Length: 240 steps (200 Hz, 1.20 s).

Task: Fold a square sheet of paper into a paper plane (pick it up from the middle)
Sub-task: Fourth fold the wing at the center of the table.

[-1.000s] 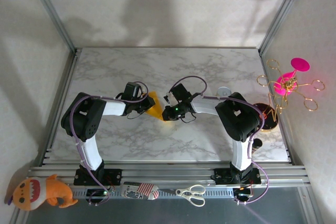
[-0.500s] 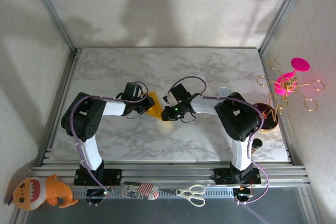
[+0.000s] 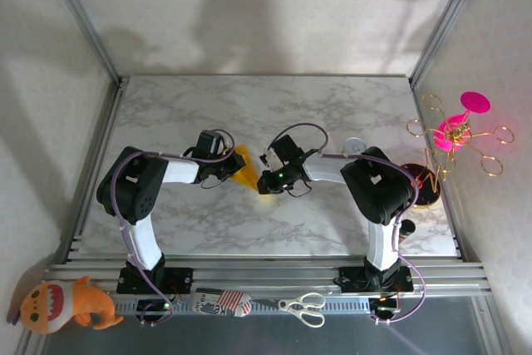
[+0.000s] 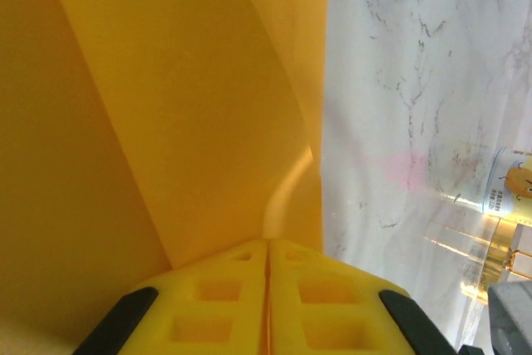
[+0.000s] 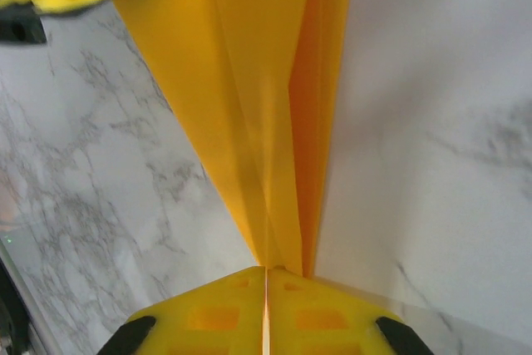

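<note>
**Right gripper [image 3: 268,180] nudges towards the front; both ends of the paper plane [image 3: 243,165] stay pinched**

Since a second ago the right gripper has crept a shade towards the front edge of the worktop [image 3: 332,110] and its wrist has turned slightly. The left gripper [image 3: 226,169] and the orange-yellow paper lie where they were.

A small white tub [image 4: 508,184] stands towards the worktop's right edge. It carries an orange cartoon face and lines of print too small to read. The paper itself is unmarked.

The left gripper's yellow fingers [image 4: 220,297] are pressed together with only a hairline seam between them. They are clamped on a folded edge of the plane, and a crease runs straight out of that seam. The right gripper is closed just as tightly on the opposite end, where several folded layers narrow into its seam.

The plane sits about the middle of the worktop, a little left of centre. It spans between the two grippers as a pointed wedge.

Both pinched ends are covered by the fingers. In the left wrist view the paper runs off the frame's left and top. Whether the sheet rests on the marble or hangs just above it cannot be told.
</note>
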{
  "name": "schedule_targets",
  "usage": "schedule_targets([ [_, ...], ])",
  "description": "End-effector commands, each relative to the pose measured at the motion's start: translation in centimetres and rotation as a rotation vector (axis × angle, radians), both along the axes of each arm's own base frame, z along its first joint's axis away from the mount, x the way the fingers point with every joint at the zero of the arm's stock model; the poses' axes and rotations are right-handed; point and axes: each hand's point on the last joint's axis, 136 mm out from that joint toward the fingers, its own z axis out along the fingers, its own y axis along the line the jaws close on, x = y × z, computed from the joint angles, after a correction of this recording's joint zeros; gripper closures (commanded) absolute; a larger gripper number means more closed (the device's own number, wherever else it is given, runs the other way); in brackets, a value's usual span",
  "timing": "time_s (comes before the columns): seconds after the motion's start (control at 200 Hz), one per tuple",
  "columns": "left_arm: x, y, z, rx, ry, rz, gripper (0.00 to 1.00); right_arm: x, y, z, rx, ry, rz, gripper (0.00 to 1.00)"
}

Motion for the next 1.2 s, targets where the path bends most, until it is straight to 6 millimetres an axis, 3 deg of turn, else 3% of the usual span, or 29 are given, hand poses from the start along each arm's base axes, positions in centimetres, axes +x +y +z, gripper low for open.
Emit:
schedule_targets([
  [0.0, -3.7, 3.9, -6.8, 0.200, 0.202, 0.072, 0.91, -1.0, -1.0, 1.3, -0.006, -0.007, 0.019, 0.88],
  [0.11, -3.6, 3.8, -6.5, 0.190, 0.195, 0.068, 0.91, 0.9, 0.5, 4.6, 0.087, -0.120, 0.006, 0.89],
  [0.19, -3.5, 3.7, -6.4, 0.187, 0.192, 0.068, 0.91, 2.2, 1.5, 5.6, 0.123, -0.157, -0.007, 0.89],
  [0.466, -3.6, 3.5, -6.3, 0.175, 0.191, 0.066, 0.91, 3.9, 3.1, 2.9, 0.060, -0.139, -0.013, 0.92],
  [0.806, -3.4, 3.3, -5.7, 0.167, 0.181, 0.058, 0.90, 3.1, 1.9, -0.6, -0.032, -0.086, -0.020, 0.92],
  [0.926, -2.5, 2.6, -4.1, 0.147, 0.136, 0.035, 0.90, 2.7, 1.3, -1.7, -0.069, -0.068, -0.022, 0.92],
  [1.197, 0.0, 0.5, 2.0, 0.090, -0.039, -0.059, 0.87, 1.9, 0.0, -3.2, -0.138, -0.038, -0.014, 0.93],
])
